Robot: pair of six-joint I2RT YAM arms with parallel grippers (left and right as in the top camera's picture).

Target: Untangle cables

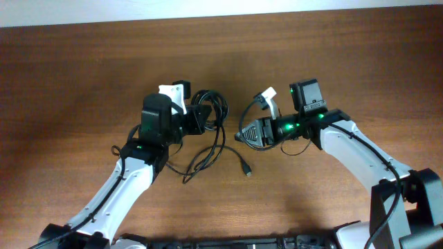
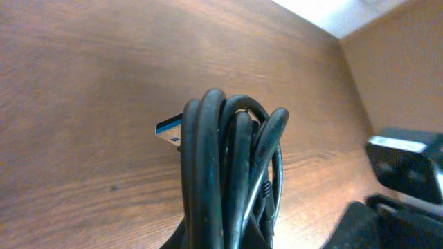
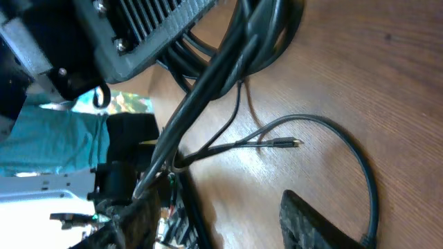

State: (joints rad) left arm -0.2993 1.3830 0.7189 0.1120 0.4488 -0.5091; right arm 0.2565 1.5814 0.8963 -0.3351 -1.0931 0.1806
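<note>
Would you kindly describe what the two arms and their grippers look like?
The left arm and right arm match: long white links between black joint housings, with small green lights at the joints. The left gripper and right gripper are black with ribbed housings, and a white bracket sits by each wrist. Thin black cords run along the links.

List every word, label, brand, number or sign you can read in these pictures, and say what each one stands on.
None: no view shows any readable text.
cables: plain black cords, no print; the blue-tipped plug carries no visible mark.
table: bare wood grain, no label.
right arm: only green lights, no lettering that can be made out.
</note>
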